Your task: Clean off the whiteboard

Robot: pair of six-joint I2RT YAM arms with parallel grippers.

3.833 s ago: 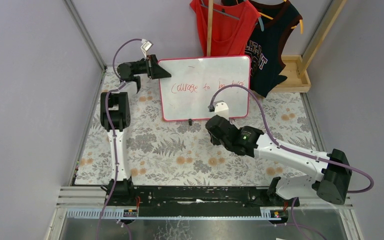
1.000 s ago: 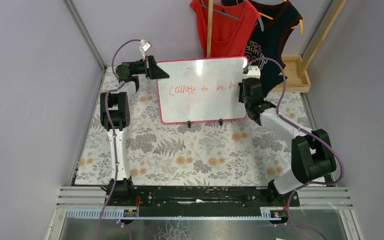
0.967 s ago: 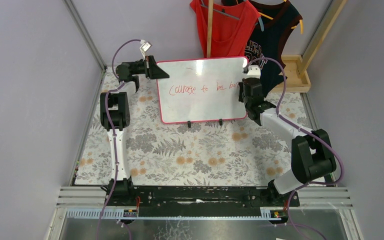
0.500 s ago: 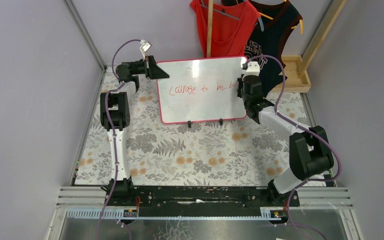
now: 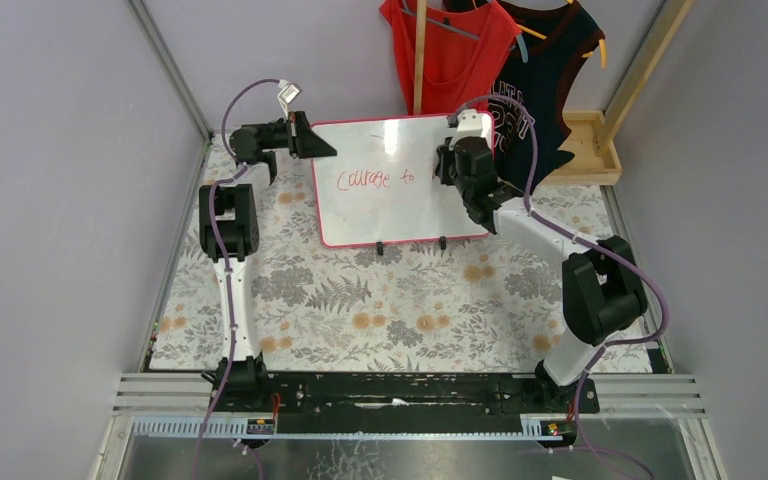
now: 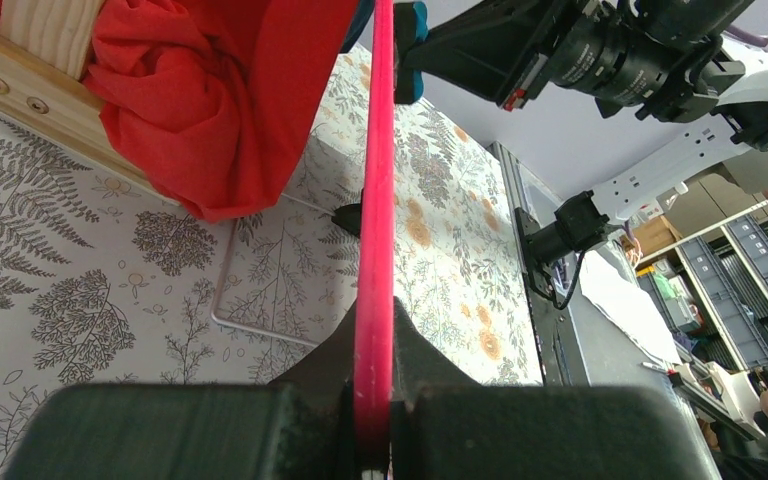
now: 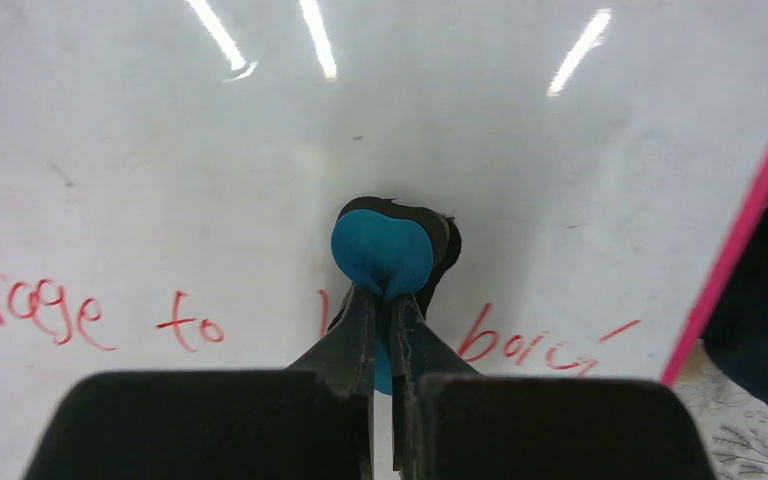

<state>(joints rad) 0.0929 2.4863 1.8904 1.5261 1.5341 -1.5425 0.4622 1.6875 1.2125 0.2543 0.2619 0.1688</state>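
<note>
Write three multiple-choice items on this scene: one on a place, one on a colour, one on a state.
1. Where does the left gripper hold the whiteboard?
A. bottom edge
B. upper left corner
C. right edge

2. What colour is the eraser?
A. yellow
B. blue
C. white

3. How is the right gripper?
A. open and empty
B. shut on the frame
C. shut on the eraser

Answers:
1 B: the top view shows its fingers on that corner.
2 B: the right wrist view shows a blue pad with black behind it.
3 C: its fingers pinch the eraser.
</note>
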